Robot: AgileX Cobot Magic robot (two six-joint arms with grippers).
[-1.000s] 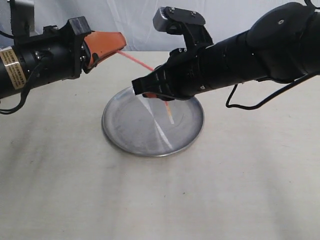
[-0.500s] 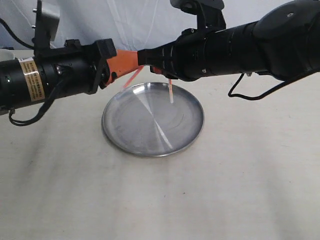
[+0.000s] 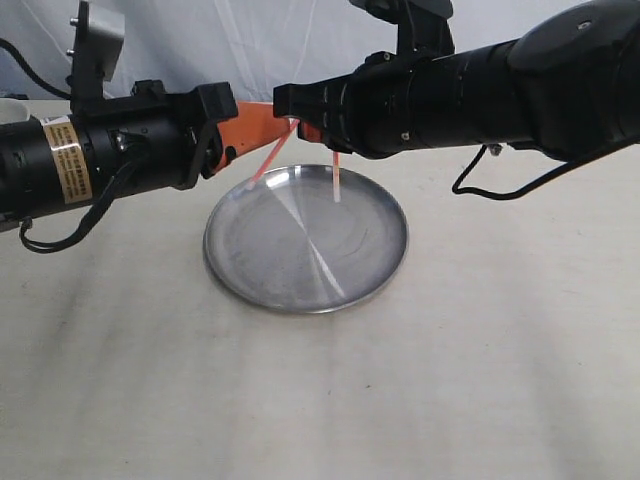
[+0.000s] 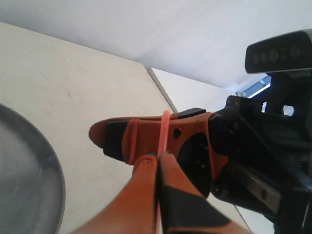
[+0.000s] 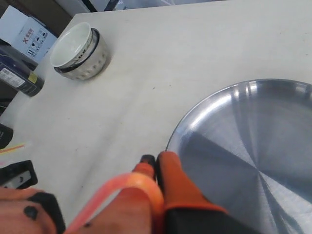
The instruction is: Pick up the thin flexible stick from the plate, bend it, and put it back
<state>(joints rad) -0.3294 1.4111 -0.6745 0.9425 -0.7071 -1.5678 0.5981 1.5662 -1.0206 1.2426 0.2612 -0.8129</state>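
Note:
The thin red-orange stick (image 3: 264, 160) is held above the silver plate (image 3: 300, 265), bent into a loop in my right gripper. Its two loose legs hang down toward the plate's far rim. My left gripper (image 3: 270, 121) is shut on nothing. My right gripper (image 3: 300, 126) is shut on the stick (image 5: 139, 182), which curves tightly over its fingers. The two sets of orange fingertips nearly touch. In the left wrist view my left gripper (image 4: 158, 157) sits right in front of the right gripper's fingers (image 4: 141, 139). My right gripper (image 5: 156, 162) hovers above the plate (image 5: 253, 122).
A small white bowl with a patterned rim (image 5: 80, 50) stands on the table away from the plate. A dark box (image 5: 17, 78) and a white box (image 5: 27, 29) lie near the table's edge. A white curtain hangs behind the table.
My right gripper has risen, my left gripper has gone down, and they have come together over the plate's far rim. The stick, straight between them a second ago, is now folded into a loop with its legs hanging down.

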